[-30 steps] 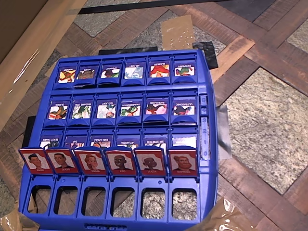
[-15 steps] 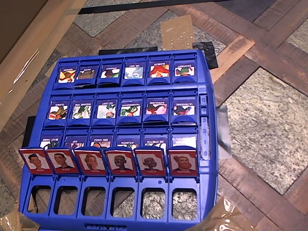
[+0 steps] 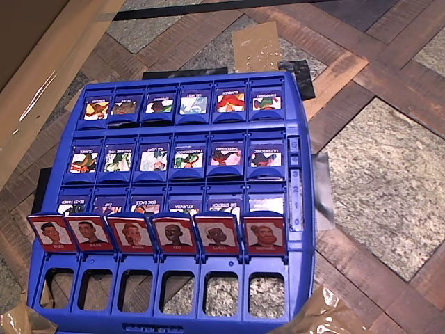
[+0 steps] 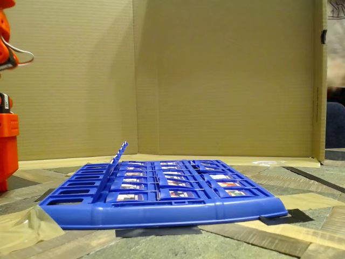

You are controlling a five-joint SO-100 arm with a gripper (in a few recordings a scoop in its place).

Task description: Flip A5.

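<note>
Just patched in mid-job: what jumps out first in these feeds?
The big blue game board fills the overhead view, lying flat on a patchwork wood-and-stone floor. One row of six red-framed portrait tiles stands up near its lower edge, while the blue-framed creature tiles above lie flat; in the wrist view the raised row leans toward the right. The orange arm sits at that view's left edge, apart from the board, its jaws out of frame.
</note>
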